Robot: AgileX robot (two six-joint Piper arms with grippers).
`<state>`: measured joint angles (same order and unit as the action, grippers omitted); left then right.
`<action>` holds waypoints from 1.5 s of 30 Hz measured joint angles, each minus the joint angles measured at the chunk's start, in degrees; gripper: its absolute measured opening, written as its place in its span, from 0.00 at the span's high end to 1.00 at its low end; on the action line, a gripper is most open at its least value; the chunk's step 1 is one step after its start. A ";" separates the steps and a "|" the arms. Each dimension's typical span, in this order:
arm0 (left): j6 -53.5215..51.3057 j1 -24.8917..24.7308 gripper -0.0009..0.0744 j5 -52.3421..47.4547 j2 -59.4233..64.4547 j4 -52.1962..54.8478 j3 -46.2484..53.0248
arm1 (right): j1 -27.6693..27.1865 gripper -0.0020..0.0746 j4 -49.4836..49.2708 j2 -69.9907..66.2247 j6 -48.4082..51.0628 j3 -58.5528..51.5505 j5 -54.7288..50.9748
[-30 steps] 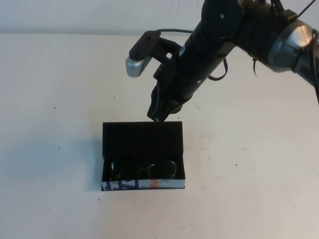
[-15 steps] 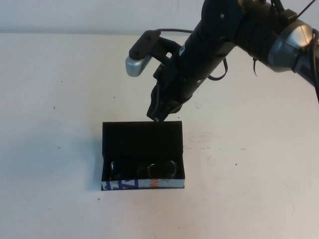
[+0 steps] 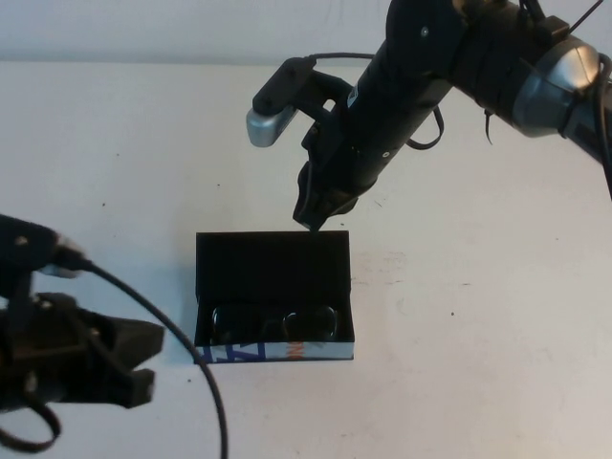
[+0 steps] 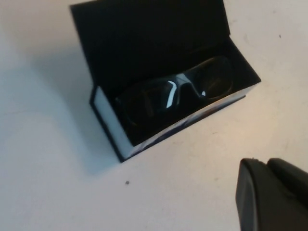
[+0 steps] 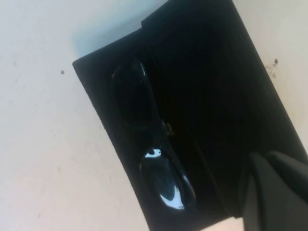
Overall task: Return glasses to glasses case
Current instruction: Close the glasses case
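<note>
Glasses lying inside open glasses case, right pincer pinched closed, empty, at lid's top edge, left pincer just left of case, spread unclear

An open glasses case sits near the middle of the table, toward the robot's side. Its lid stands up along the far edge, behind the tray. The glasses lie inside the tray, lenses side by side, close against the near wall. The right gripper, shut, hangs just above the far right part of the lid's top edge, its arm reaching in from the far right. The left gripper hangs high at the near left, beside the case's left end, apart from it.
</note>
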<state>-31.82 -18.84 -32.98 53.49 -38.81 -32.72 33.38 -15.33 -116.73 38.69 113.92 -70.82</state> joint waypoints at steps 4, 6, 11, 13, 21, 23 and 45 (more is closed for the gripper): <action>-11.92 -6.46 0.99 7.85 9.12 -8.59 0.00 | 0.00 0.99 -0.14 0.00 -2.99 0.00 2.52; -17.22 -9.19 0.99 11.26 12.81 -12.98 0.00 | 0.00 0.99 -0.14 0.00 -5.20 0.00 4.37; -27.90 -12.13 0.99 14.11 21.40 -21.40 -0.13 | 0.00 0.99 -0.14 -0.13 -10.20 0.00 6.44; -33.02 -12.46 0.99 14.78 25.10 -25.14 -0.13 | 0.00 0.99 -0.14 -0.49 -12.27 0.00 6.92; -62.12 -12.46 0.99 14.50 35.36 -49.89 -0.38 | -0.51 0.99 -0.27 -3.62 -15.72 0.12 9.35; -68.93 -12.51 0.99 14.41 36.93 -55.12 -0.61 | -1.13 0.99 -0.56 -3.98 -16.26 0.12 10.25; -79.83 -12.51 0.99 15.29 41.44 -59.72 -1.10 | -4.34 0.99 -3.12 -19.78 -19.37 20.36 2.99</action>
<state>-111.65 -31.35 -17.68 94.94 -98.52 -33.82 29.04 -18.45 -136.51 19.32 134.28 -67.83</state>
